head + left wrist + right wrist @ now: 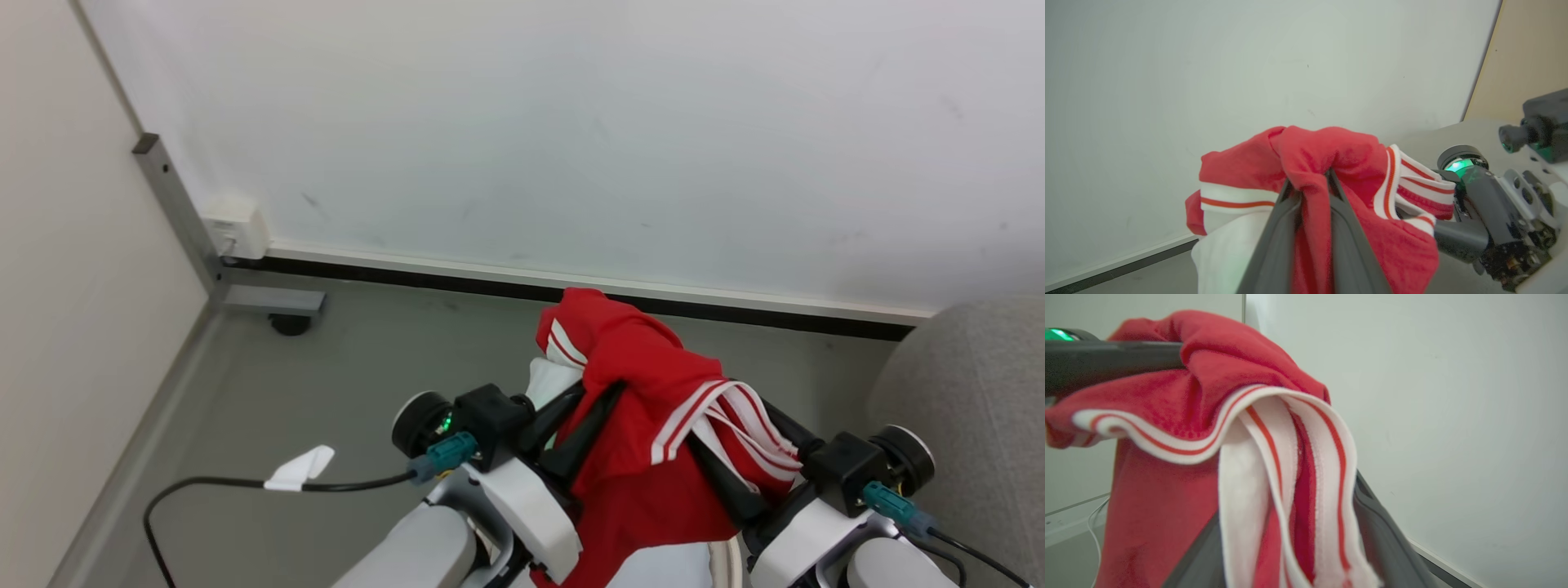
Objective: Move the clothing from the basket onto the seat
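Head view: my left gripper (596,404) pinches the red clothing (629,343) tight, holding it up in the air. Its striped edge drapes over my right gripper (718,412), whose fingers are spread wide. The seat (971,392) sits at far right, so I judge the lift done, with the carry and release left.

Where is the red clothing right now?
The clothing hangs at lower centre of the head view, pinched by the left gripper and draped over the open right gripper, left of the seat.
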Controlling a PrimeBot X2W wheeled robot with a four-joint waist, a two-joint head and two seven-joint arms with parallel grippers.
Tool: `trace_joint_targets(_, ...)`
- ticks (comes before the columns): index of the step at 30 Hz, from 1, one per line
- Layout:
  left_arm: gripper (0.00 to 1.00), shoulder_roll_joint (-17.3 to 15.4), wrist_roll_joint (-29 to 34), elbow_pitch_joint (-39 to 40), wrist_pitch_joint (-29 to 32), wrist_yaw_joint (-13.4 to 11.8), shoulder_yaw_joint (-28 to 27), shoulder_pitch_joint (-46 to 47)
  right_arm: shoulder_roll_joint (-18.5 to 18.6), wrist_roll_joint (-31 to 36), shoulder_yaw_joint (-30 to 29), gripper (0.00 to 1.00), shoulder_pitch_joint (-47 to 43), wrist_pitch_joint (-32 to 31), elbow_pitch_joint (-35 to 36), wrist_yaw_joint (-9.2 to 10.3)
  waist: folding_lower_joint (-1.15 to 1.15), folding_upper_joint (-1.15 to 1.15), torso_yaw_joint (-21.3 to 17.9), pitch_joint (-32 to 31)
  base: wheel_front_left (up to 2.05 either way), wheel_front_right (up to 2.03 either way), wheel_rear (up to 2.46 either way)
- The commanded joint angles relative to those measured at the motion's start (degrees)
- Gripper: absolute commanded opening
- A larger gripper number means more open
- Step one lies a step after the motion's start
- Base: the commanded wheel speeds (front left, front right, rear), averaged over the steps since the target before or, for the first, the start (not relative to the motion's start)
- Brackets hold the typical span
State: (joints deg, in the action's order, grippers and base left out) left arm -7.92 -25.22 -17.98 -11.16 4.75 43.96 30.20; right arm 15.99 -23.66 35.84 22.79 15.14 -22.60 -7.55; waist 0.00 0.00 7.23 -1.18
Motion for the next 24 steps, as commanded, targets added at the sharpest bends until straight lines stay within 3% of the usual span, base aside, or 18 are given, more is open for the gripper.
trace_joint_targets(1,0.0,0.3,0.5,0.2,0.0,0.3,0.4,-0.5,0.6,-1.2,1.7,1.0,1.6,0.0,-0.6,0.12,0.0,0.0,1.4,-0.2,0.0,0.0,0.0)
trace_joint_targets(14,0.0,1.0,-0.2,-0.8,0.0,0.9,3.4,-1.0,1.0,-6.6,9.8,1.0,7.5,0.0,-5.1,0.12,0.0,0.0,4.7,-0.7,0.0,0.0,0.0)
trace_joint_targets(15,0.0,0.9,-0.3,-0.9,-0.1,0.8,3.4,-1.0,0.9,-6.8,10.1,0.74,7.6,0.0,-5.2,0.12,0.0,0.0,4.6,-0.8,0.0,0.0,0.0)
trace_joint_targets(17,0.0,0.7,-0.5,-0.9,-0.2,0.7,3.3,-1.0,0.9,-7.2,10.6,0.04,7.6,0.0,-5.5,0.12,0.0,0.0,4.5,-0.8,0.0,0.0,0.0)
trace_joint_targets(18,0.0,0.6,-0.6,-1.0,-0.2,0.6,3.2,-0.9,0.9,-7.4,10.9,0.0,7.5,0.0,-5.6,0.12,0.0,0.0,4.4,-0.8,0.0,0.0,0.0)
trace_joint_targets(24,0.0,0.2,-0.9,-1.0,-0.6,0.0,2.7,-0.9,1.3,-8.3,10.7,0.0,7.2,0.0,-5.4,0.12,0.0,0.0,3.2,-0.6,0.0,0.0,0.0)
